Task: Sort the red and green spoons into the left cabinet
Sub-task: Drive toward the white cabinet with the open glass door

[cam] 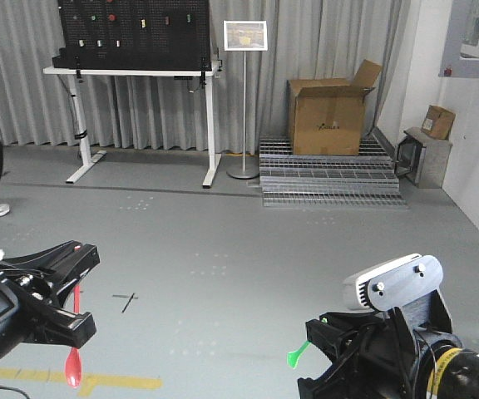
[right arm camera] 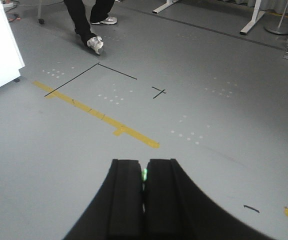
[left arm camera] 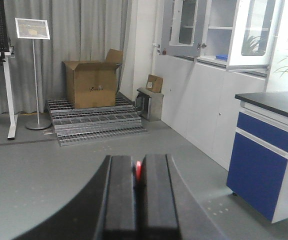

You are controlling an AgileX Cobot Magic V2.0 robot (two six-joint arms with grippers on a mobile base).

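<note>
Spoons both being carried: left gripper [left arm camera: 138,167] clamping red spoon [cam: 74,366], right gripper [right arm camera: 144,169] pinching green spoon [cam: 296,357], jaws narrow. Left cabinet showing; both placements pending.

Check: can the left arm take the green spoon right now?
Probably not. The left gripper is shut on the red spoon, and the green spoon is clamped in the right gripper.

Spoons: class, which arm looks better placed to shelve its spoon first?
Left, narrowly. The grey cabinet is in view, and the left gripper holds the red spoon hanging well clear; the right gripper exposes only a stub of green spoon.
</note>
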